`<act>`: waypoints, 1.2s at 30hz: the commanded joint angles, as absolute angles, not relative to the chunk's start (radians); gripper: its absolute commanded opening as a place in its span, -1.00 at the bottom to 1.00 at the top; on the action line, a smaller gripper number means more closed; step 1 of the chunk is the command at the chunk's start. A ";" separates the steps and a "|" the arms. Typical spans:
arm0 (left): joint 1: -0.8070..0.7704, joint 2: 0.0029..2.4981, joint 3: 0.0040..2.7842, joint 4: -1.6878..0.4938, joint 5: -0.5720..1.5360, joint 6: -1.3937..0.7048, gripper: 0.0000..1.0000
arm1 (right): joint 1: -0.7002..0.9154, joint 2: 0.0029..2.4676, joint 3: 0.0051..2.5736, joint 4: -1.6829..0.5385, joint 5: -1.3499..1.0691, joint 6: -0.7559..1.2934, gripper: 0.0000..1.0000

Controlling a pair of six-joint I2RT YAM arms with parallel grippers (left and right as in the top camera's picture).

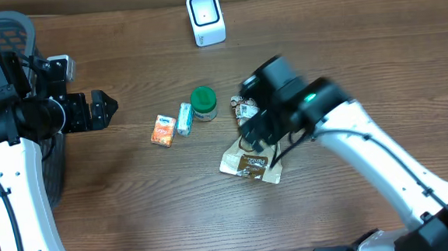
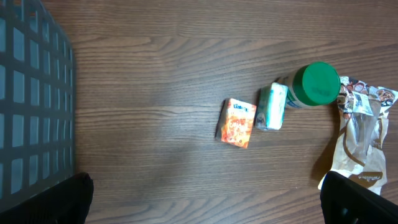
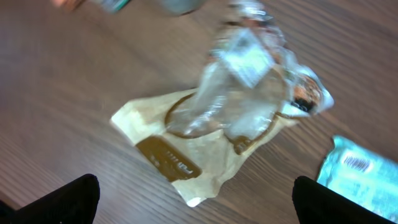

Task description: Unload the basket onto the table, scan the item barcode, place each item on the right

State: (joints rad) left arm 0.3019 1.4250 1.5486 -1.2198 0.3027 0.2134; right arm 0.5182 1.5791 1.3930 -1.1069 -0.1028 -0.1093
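The bag, which I am judging to be the item to scan, is lying flat on the table, just beside the green-lidded jar, on the jar's side facing the right arm. Nothing is gripping it. The right gripper is hovering over it with its jaws spread wide and nothing between them. The left gripper is waiting well apart from the jar, on the opposite side, beyond the small teal pack and the orange box. Its jaws are also standing wide open and empty.

The bag is looking light and soft: tan paper with a clear plastic window, crumpled at the end nearer the jar. I am expecting it to bend and sag when lifted, and the window is probably slippery and crackling. What is inside, I cannot tell; the picture is blurred.

The flat paper end with the brown label, farther from the jar, is seeming the better place to pinch, because it is stiffer and less slick. A white label is showing on the bag, near the crumpled end, so the barcode may be there; the pinch should leave both faces free.

The scanner is standing well apart from the jar, on the far side from the bag.
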 commanded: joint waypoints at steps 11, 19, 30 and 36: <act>0.307 1.427 1.545 -1.219 0.299 0.229 1.00 | 0.152 1.581 0.997 -0.659 -0.477 0.178 0.89; 0.307 1.427 1.546 -1.219 0.300 0.229 0.99 | 0.151 1.585 0.849 -0.478 -0.473 0.262 0.64; 0.307 1.427 1.545 -1.219 0.299 0.228 0.99 | 0.151 1.679 0.786 -0.301 -0.473 0.288 0.29; 0.307 1.427 1.546 -1.219 0.300 0.229 0.99 | 0.151 1.764 0.786 -0.230 -0.473 0.288 0.03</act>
State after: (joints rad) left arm 0.3019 1.4250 1.5486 -1.2194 0.3027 0.2134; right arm 0.1505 1.7260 0.7925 -0.2401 -0.4747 0.2852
